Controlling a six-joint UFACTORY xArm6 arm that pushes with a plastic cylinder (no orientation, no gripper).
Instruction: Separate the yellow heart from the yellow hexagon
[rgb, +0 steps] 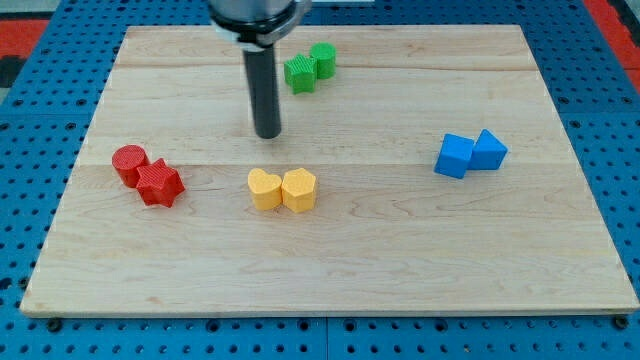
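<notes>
The yellow heart (264, 188) and the yellow hexagon (299, 189) lie side by side and touching, just below the middle of the wooden board (330, 270); the heart is on the view's left. My tip (268, 134) is the lower end of the dark rod and stands above the two yellow blocks in the view, a short gap away from them and roughly over the heart. It touches no block.
A red cylinder (128, 163) and a red star (159, 184) touch at the view's left. A green star (300, 73) and a green cylinder (323, 59) touch at the top. Two blue blocks (455, 156) (489, 149) touch at the right.
</notes>
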